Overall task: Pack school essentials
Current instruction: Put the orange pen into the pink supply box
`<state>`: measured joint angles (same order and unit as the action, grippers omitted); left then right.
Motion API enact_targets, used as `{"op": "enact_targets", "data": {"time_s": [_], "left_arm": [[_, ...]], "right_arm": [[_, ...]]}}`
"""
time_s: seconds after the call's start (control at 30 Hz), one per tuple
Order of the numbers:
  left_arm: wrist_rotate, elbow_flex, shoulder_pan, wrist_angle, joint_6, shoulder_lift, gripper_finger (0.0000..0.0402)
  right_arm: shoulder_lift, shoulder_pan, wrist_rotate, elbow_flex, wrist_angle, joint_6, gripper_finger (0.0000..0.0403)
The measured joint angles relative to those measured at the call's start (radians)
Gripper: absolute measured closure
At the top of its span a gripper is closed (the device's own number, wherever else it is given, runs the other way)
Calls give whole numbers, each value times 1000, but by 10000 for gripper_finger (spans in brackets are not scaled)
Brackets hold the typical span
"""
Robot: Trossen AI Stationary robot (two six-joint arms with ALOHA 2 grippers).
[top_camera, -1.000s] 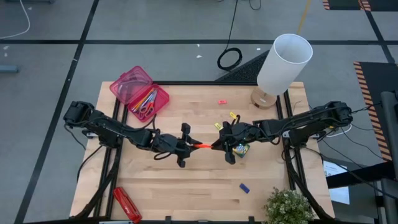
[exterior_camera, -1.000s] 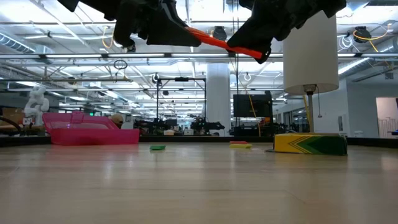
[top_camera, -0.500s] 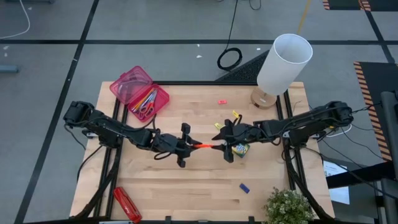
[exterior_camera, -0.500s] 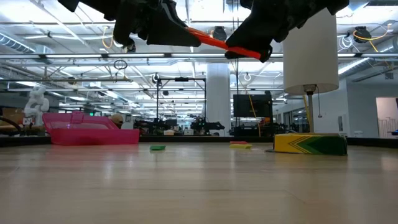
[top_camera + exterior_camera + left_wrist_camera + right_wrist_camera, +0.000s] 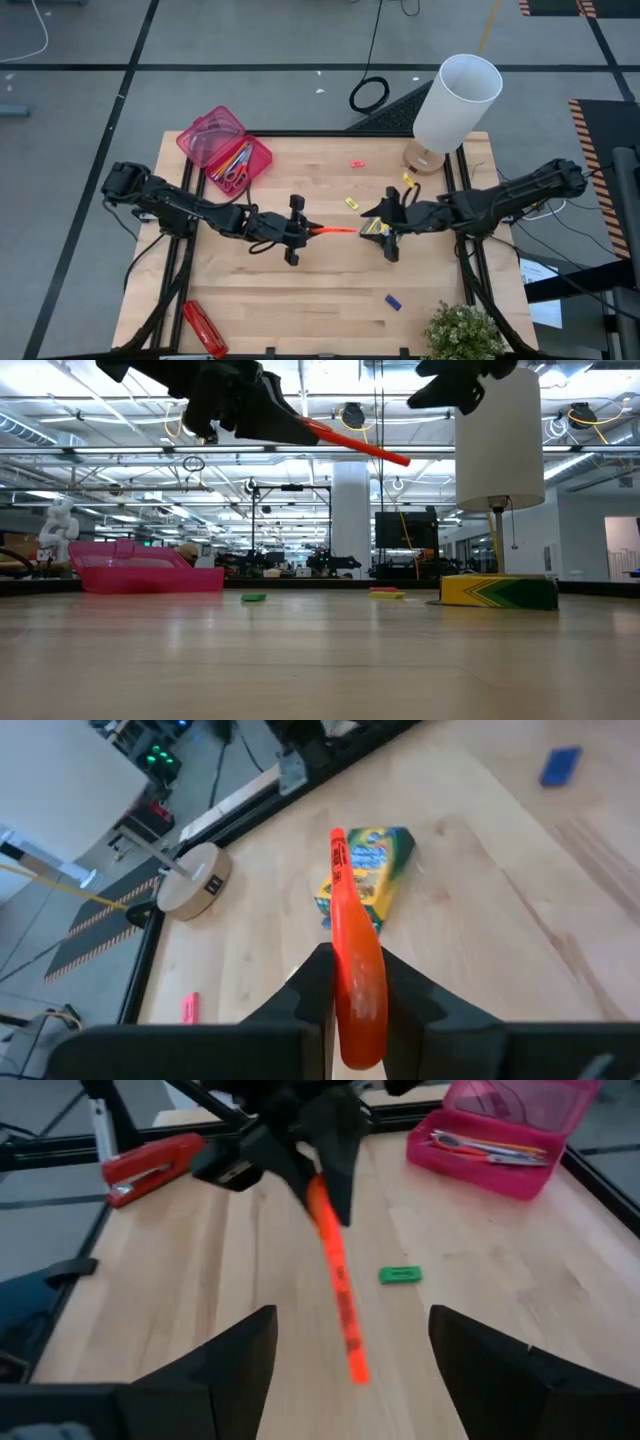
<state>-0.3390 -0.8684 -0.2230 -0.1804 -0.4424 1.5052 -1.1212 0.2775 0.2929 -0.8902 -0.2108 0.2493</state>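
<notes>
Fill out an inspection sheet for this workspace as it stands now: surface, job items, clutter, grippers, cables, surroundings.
Surface: wooden table, level, no spills seen.
Job's things: orange marker held in the air over mid-table; pink case open at the far left corner with scissors and pens inside; crayon box lying flat near the right gripper; small erasers scattered, blue one near the front edge.
Clutter: red stapler at the front left corner; lamp at the far right; plant at the front right.
Grippers: left gripper shut on the marker; right gripper open, apart from the marker's free end.
Cables: coiled black cable on the floor beyond the table.
Surroundings: open hall; nobody seen.
</notes>
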Motion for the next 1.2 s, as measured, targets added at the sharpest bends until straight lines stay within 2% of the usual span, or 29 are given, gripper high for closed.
{"op": "enact_targets", "data": {"time_s": [0.33, 0.5, 0.87, 1.0, 1.2], "left_arm": [[-35, 0, 59, 90, 34, -72, 364], [-114, 0, 119, 199, 35, -168, 354], [-204, 0, 355, 609, 165, -415, 359], [-204, 0, 447, 736, 201, -464, 351], [-185, 0, 583, 893, 283, -482, 364]], "right_arm": [[78, 45, 2, 33, 8, 0, 153], [91, 45, -1, 45, 10, -2, 153], [91, 45, -5, 45, 3, -8, 154], [91, 45, -5, 45, -1, -8, 154], [91, 45, -5, 45, 1, -8, 154]]}}
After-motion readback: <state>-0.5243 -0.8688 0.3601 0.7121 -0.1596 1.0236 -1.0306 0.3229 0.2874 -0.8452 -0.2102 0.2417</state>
